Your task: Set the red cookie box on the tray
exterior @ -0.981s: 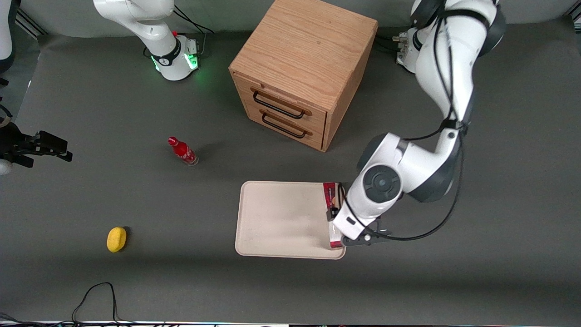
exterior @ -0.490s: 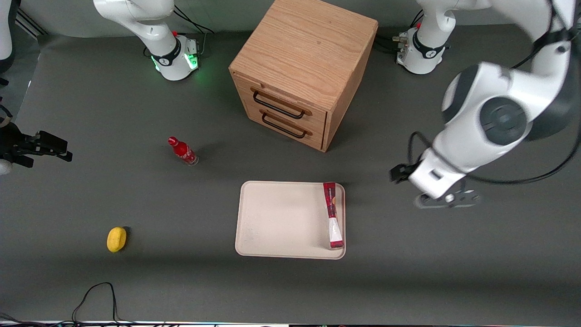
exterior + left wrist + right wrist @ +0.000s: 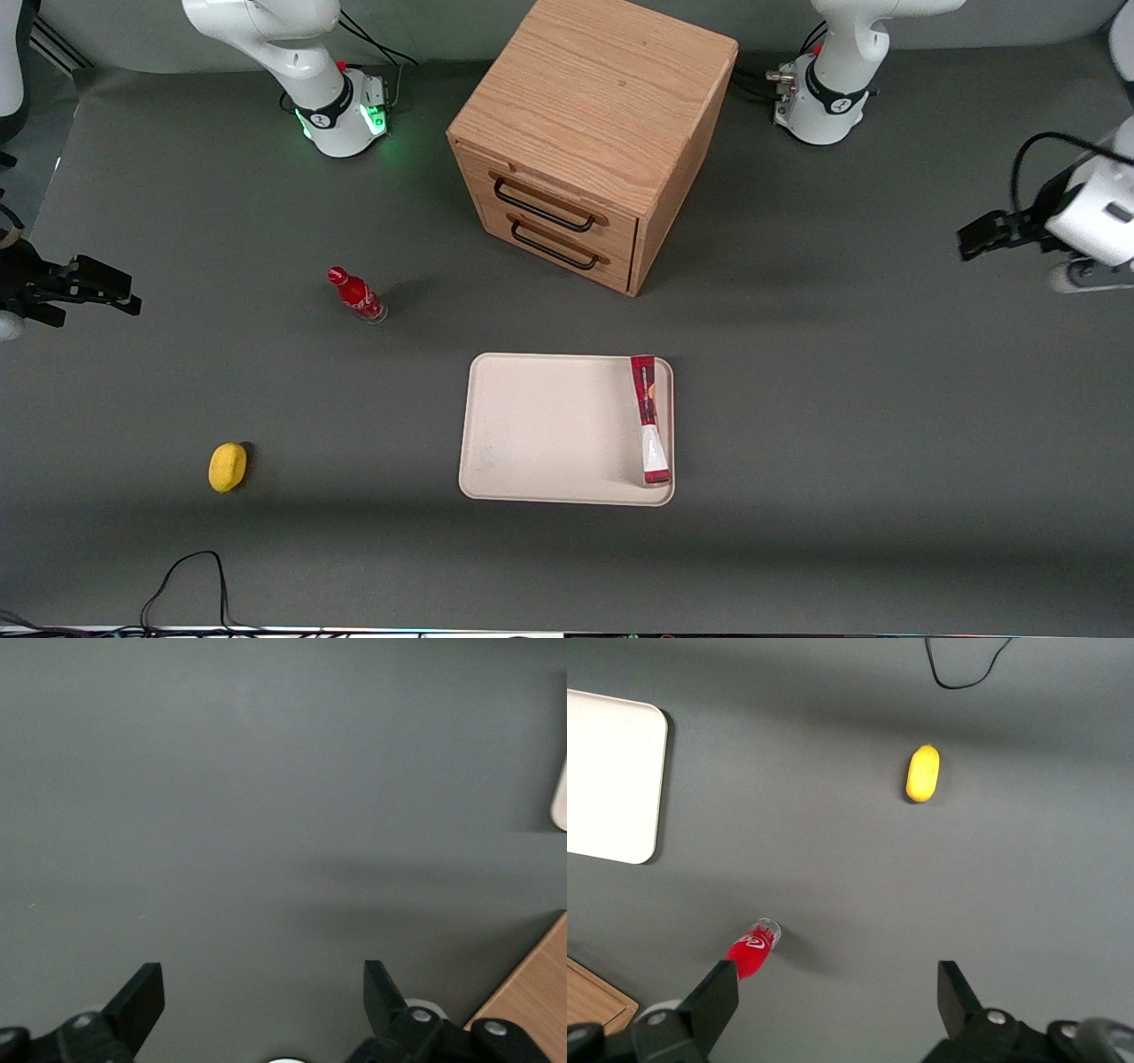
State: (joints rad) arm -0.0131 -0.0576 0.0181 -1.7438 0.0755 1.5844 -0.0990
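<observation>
The red cookie box [image 3: 649, 421] lies flat in the cream tray [image 3: 549, 425], along the tray's short rim at the working arm's end, with nothing touching it. My gripper [image 3: 976, 240] hangs well away from the tray, out toward the working arm's end of the table and farther from the front camera than the box. In the left wrist view the gripper [image 3: 263, 980] is open, with only bare grey table between its fingers. A sliver of the tray [image 3: 561, 802] shows at that view's edge.
A wooden two-drawer cabinet [image 3: 589, 133] stands farther from the front camera than the tray. A small red bottle [image 3: 356, 295] and a yellow object [image 3: 228, 466] lie toward the parked arm's end. A black cable [image 3: 190, 576] loops near the table's front edge.
The left arm has left the tray and swung out toward its own end of the table. The red cookie box stays where it lay on the tray.
</observation>
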